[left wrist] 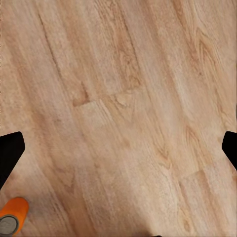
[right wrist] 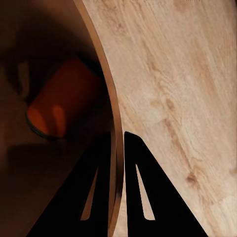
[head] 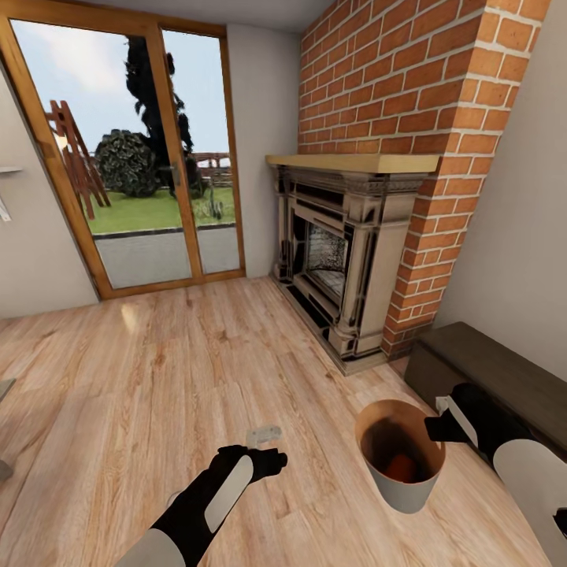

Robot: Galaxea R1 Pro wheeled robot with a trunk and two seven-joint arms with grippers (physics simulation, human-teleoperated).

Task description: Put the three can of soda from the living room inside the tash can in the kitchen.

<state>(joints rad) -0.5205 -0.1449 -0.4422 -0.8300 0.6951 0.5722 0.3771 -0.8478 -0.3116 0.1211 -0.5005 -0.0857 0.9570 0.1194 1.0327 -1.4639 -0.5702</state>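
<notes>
I have the tash can [head: 402, 461] in the lower right of the head view, upright on the wood floor [head: 157, 370] with its wide mouth facing up, its long axis vertical and tilted a little toward me. My right gripper [right wrist: 117, 187] is clamped on its rim, one finger inside the brown wall and one outside, the thin edge pinched between them. Down in the bin lies an orange soda can [right wrist: 59, 98], on its side as far as I can tell (its end is in shadow). My left gripper [head: 272, 461] hangs low at lower centre of the head view; its fingertips [left wrist: 10, 153] stand wide apart at the edges of the wrist picture, with bare planks between them. A second orange soda can [left wrist: 12, 217] lies on the floor, grey top showing. The brick fireplace [head: 346, 260] stands at right centre, glass doors [head: 134, 157] at upper left, and a dark low cabinet [head: 488, 370] sits just behind the bin.
</notes>
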